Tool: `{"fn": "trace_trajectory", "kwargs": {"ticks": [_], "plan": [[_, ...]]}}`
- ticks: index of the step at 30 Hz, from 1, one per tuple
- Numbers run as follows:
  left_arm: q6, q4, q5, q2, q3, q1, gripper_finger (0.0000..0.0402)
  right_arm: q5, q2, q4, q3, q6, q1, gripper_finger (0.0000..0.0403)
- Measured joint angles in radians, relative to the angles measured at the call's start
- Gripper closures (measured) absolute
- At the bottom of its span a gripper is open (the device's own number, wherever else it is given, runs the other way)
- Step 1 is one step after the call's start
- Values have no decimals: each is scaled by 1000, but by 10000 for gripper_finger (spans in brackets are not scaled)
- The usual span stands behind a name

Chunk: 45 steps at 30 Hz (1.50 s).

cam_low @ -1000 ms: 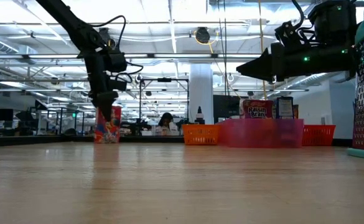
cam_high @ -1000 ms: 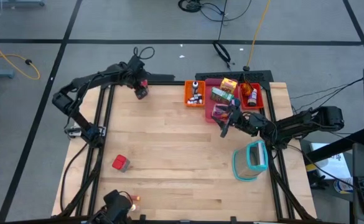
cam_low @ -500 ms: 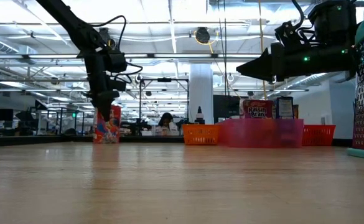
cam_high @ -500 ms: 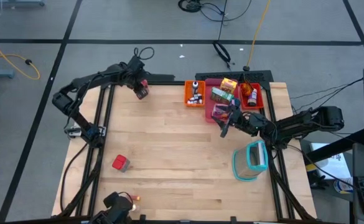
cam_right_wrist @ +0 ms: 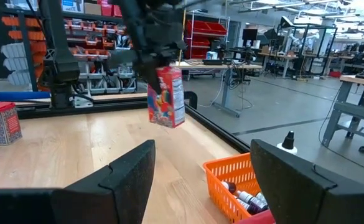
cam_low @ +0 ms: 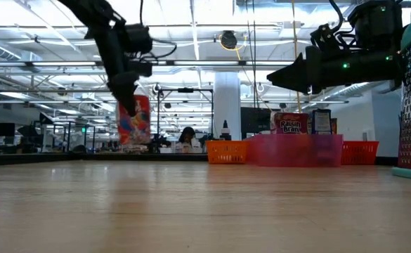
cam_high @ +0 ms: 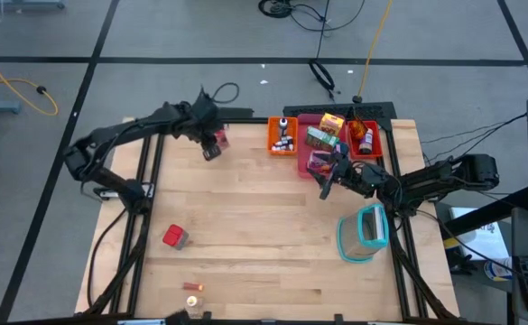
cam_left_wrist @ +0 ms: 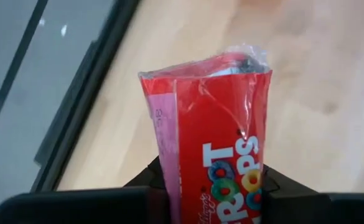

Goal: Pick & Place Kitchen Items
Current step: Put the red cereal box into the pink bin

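A red printed cereal carton (cam_left_wrist: 213, 143) hangs above the table's far left part, with my left gripper (cam_high: 211, 147) shut on it. The carton also shows in the low view (cam_low: 135, 121) and in the right wrist view (cam_right_wrist: 168, 96). My right gripper (cam_high: 327, 185) stands open at the near edge of the pink tray (cam_high: 310, 164), level and above the table, with nothing between its fingers. More cartons and small bottles lie in the orange tray (cam_high: 273, 144), the pink tray and the red tray (cam_high: 376, 149). A red cube (cam_high: 175, 237) rests on the table at the near left. My left gripper pinches the carton between its two fingers, one on each of two opposite sides (cam_left_wrist: 169, 186), near the carton's upper end. The fingers (cam_low: 126, 98) come from above, slanting down. The carton hangs below them, tilted, its bottom clear of the table.
A perforated container with a teal rim (cam_high: 365, 232) stands at the table's right edge, just near of my right arm. A small orange bit (cam_high: 192, 287) lies by the near edge. Bare wood spreads across the table's middle.
My left gripper has risen and come nearer, and slightly toward the table's right edge, with the carton. The carton stood upright on the table at the far left; now it is lifted clear and tilted.
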Motion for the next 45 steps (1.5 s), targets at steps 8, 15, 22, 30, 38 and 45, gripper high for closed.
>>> {"fn": "trace_trajectory", "kwargs": {"ticks": [8, 15, 22, 30, 38, 45], "plan": [[-32, 78, -49, -34, 0, -265, 319, -54, 0, -1, 19, 1, 0, 149], [-36, 235, -109, -35, 1, -417, 309, -126, 0, -89, 83, 2, 0, 149], [-55, 337, -118, -35, 1, -509, 317, -132, 0, -192, 134, 1, 0, 149], [-46, 500, -121, -14, 2, -573, 312, -203, 0, -188, 134, 55, 0, 149], [-28, 609, -134, 84, 2, -600, 319, -237, 1, -217, 155, 61, 0, 149], [-22, 603, -117, 159, 65, -616, 314, -296, 46, -266, 208, 58, 0, 149]]}}
